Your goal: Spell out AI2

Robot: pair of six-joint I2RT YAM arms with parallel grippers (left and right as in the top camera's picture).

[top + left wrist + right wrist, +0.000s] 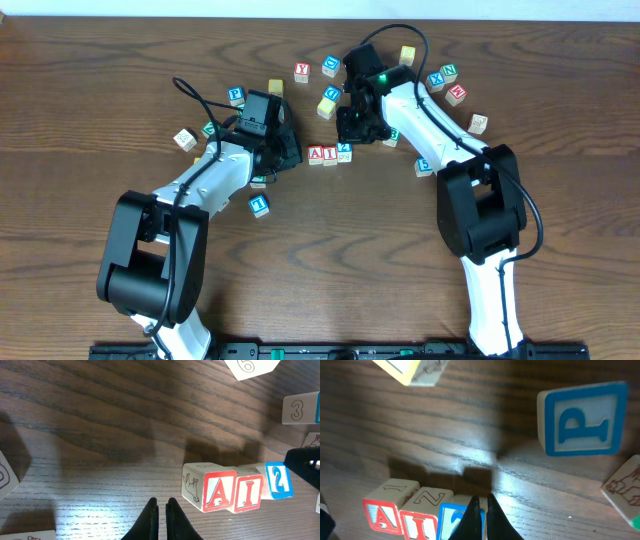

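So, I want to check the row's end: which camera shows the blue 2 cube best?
The left wrist view: the 2 cube shows its whole face, beside the I cube. The right wrist view has the cube at the bottom edge, partly behind the right end effector. Overhead the cube is tiny, the digit hard to read.

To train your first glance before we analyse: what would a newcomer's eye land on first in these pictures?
First, the row mid-table: red A cube, red I cube and blue 2 cube side by side. Next, what flanks it: the left tool, shut and a little apart from the A cube, and the right tool, shut close by the 2 cube. Loose cubes lie scattered around.
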